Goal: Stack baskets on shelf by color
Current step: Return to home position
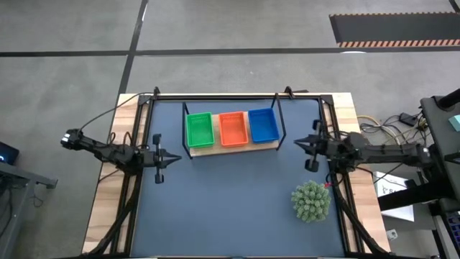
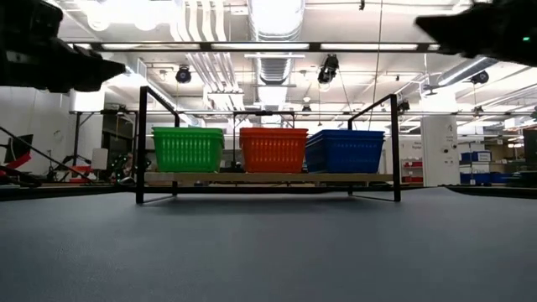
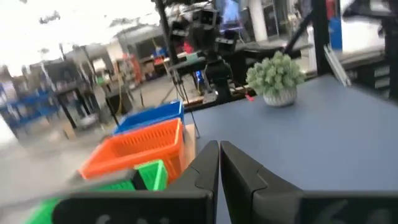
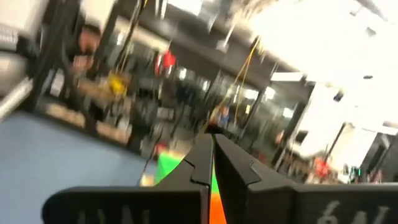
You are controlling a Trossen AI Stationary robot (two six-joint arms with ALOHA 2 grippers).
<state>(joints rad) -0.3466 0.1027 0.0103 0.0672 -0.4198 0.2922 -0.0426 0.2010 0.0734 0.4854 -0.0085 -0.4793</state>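
The green baskets [image 1: 199,129], orange baskets [image 1: 233,128] and blue baskets [image 1: 263,125] sit side by side, in that order from left to right, on the light-wood shelf [image 1: 231,150], which stands toward the back of the dark-blue mat [image 1: 230,216]. The left gripper [image 1: 177,157] hovers just off the shelf's left end, fingers pressed together and empty. The right gripper [image 1: 297,143] hangs off the right end, fingers likewise closed on nothing. A spiky green plant ball [image 1: 311,201] rests on the mat near the right arm

An industrial lab (ceiling ducts [image 2: 201,38], storage racks [image 3: 28,112]).
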